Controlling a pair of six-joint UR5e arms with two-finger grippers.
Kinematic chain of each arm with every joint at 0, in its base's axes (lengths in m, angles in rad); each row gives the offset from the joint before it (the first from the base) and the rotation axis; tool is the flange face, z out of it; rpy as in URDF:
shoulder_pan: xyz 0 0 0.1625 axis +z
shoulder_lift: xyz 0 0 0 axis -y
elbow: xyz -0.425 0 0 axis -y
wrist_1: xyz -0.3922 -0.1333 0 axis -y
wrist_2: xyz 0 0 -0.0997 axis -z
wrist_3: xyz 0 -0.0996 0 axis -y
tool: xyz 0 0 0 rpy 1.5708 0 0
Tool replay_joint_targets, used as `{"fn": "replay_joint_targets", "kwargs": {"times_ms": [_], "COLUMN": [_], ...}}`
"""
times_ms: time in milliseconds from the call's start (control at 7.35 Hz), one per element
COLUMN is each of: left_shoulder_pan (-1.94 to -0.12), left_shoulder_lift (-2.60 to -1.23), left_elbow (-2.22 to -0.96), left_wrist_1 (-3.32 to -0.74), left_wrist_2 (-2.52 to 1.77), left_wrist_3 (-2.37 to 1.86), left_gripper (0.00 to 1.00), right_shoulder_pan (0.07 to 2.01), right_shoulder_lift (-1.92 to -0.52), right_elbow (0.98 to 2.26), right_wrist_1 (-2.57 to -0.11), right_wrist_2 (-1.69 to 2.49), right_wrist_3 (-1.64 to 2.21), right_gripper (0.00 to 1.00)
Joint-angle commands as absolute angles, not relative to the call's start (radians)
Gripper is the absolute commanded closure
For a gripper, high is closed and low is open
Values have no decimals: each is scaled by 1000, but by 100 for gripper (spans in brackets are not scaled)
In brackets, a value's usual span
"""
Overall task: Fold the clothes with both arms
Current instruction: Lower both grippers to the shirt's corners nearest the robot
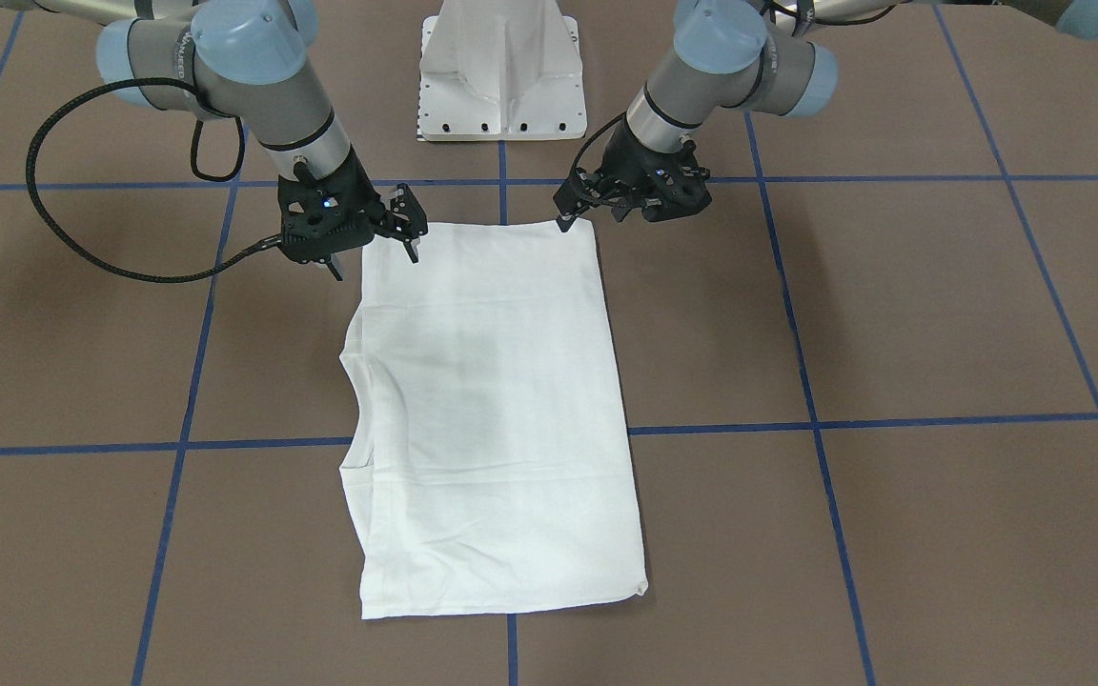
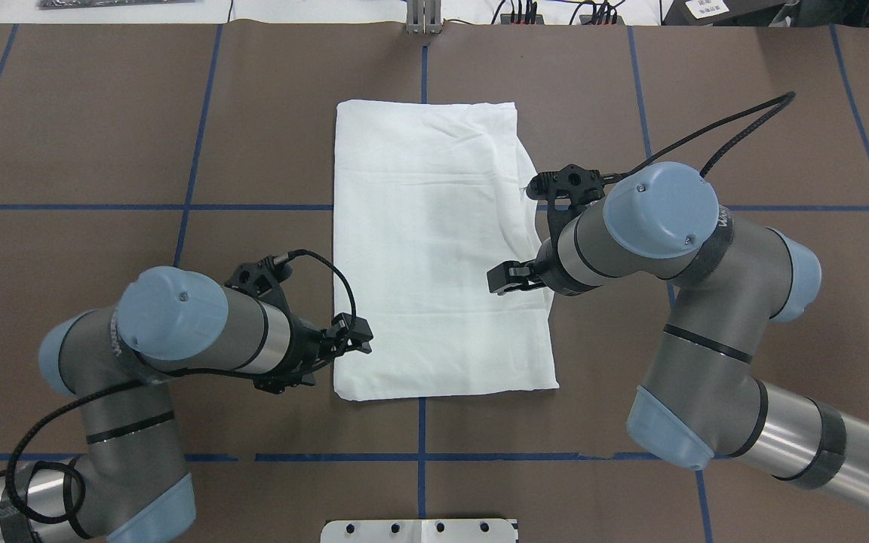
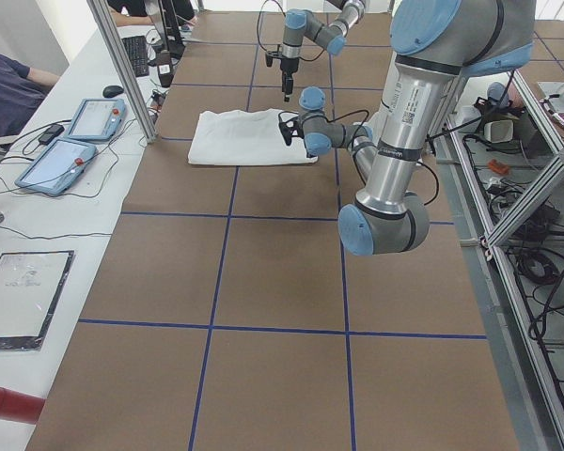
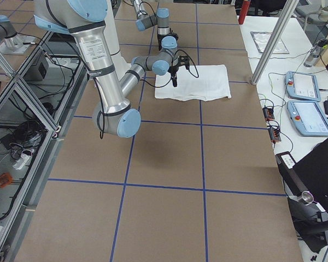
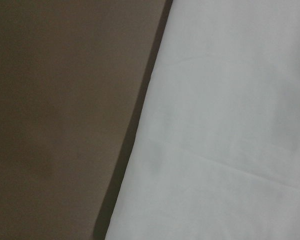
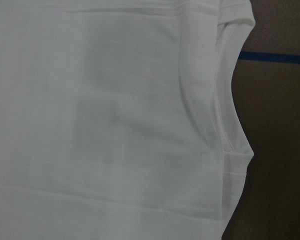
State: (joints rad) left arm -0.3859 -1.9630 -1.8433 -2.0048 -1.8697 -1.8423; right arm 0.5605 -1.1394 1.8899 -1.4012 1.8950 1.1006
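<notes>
The white shirt (image 1: 492, 410) lies flat on the brown table, folded into a long rectangle with its plain side up; no print shows. It also shows in the overhead view (image 2: 434, 249). My right gripper (image 1: 373, 250) hangs well above the middle of the shirt's right side, fingers spread and empty. In the overhead view it (image 2: 510, 279) is over the shirt's right edge. My left gripper (image 1: 606, 217) hovers at the near left corner, open and empty, and sits at the shirt's left edge in the overhead view (image 2: 351, 339). Both wrist views show only cloth (image 5: 230, 125) (image 6: 105, 125) and table.
The white pedestal base (image 1: 501, 76) stands behind the shirt between the arms. Blue tape lines (image 1: 892, 419) cross the brown table. A side bench with tablets (image 3: 70, 150) and a seated person (image 3: 9, 89) runs along the far side.
</notes>
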Motion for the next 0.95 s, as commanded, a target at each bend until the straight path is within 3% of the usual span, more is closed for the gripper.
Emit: {"fn": "replay_joint_targets", "kwargs": {"times_ms": [0,816], "left_shoulder_pan": [-336,-394], "left_shoulder_lift": [-1977,-1991], "left_elbow": [-1850,-1865], "left_wrist_1": [-1913,-1904], "left_wrist_2": [-1847,-1853], "left_wrist_3": [-1908,-1888], "left_gripper": [1,1], "right_shoulder_pan": [558,342], "right_shoulder_lift": [-1141,-1178], "right_elbow": [1893,1888], "right_wrist_1": [-1408,-1463], "right_wrist_2": [1899,1741], "right_wrist_3": [1127,1940], "right_gripper": [0,0]}}
